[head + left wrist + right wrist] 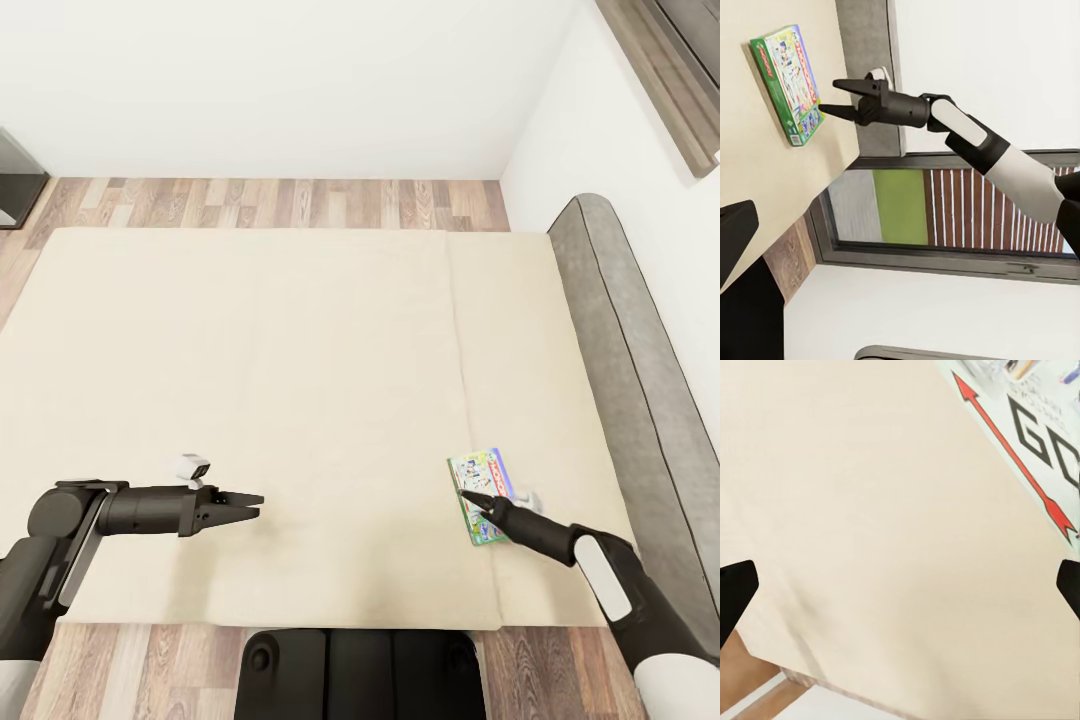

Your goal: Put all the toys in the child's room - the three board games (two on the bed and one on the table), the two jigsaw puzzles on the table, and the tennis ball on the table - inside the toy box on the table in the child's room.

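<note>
One board game (479, 495), a white, green and blue box, is seen lying flat on the beige mattress of the bed (300, 350) at about four o'clock in the head view, near the grey headboard (620, 340). The right gripper (468, 496) is poised at the box's near edge with its fingers spread, as the left wrist view shows (840, 99). The left gripper (255, 498) is held over bare mattress at about eight o'clock, its fingers spread apart. For a clean pickup, one finger should probably be slid under the box's thin edge before the pinch is made, since the soft mattress may yield.
</note>
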Controlling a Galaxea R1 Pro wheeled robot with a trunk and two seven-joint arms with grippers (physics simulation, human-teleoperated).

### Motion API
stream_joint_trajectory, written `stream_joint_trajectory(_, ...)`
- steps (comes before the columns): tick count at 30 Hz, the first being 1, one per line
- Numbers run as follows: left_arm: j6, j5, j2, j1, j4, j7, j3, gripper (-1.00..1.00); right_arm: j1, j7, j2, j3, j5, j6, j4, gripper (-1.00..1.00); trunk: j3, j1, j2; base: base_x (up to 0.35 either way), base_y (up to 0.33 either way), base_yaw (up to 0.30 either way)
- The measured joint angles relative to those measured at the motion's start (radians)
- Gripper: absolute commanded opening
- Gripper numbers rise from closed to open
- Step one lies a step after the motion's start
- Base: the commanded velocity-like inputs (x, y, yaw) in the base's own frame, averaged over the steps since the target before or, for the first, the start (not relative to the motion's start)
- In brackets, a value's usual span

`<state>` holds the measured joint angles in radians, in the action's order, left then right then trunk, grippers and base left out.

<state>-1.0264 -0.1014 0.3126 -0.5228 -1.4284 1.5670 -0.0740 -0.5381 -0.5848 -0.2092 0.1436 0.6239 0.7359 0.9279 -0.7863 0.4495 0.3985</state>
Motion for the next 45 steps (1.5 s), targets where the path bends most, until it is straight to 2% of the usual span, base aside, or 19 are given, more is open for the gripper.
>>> stream_joint_trajectory(6, 0.000, 0.001, 0.000, 0.000, 0.000, 0.000, 0.000, 1.00, -0.011, 0.060, 0.020, -0.004, -0.001, -0.010, 0.012, 1.00, 0.000, 0.000, 0.000, 0.000, 0.000, 0.000)
stream_joint_trajectory(16, 0.001, 0.001, 0.000, 0.000, 0.001, 0.000, 0.000, 1.00, -0.015, 0.233, 0.043, -0.006, 0.004, -0.009, 0.098, 1.00, 0.000, 0.000, 0.000, 0.000, 0.000, 0.000)
stream_joint_trajectory(29, 0.002, 0.001, 0.000, 0.000, 0.001, 0.000, 0.000, 1.00, -0.015, 0.288, 0.046, -0.003, 0.002, -0.018, 0.118, 1.00, 0.000, 0.000, 0.000, 0.000, 0.000, 0.000)
stream_joint_trajectory(32, 0.002, 0.001, 0.000, 0.000, 0.001, 0.000, 0.000, 1.00, -0.015, 0.318, 0.046, -0.001, 0.002, -0.022, 0.119, 1.00, 0.000, 0.000, 0.000, 0.000, 0.000, 0.000)
stream_joint_trajectory(38, 0.002, 0.001, 0.000, 0.000, 0.001, 0.000, 0.000, 1.00, -0.015, 0.383, 0.046, 0.002, 0.005, -0.066, 0.119, 1.00, 0.000, 0.000, 0.000, 0.000, 0.000, 0.000)
stream_joint_trajectory(45, 0.002, 0.001, 0.000, 0.000, 0.001, 0.000, 0.000, 1.00, -0.015, 0.410, 0.046, 0.003, 0.004, -0.092, 0.118, 1.00, 0.000, 0.000, 0.000, 0.000, 0.000, 0.000)
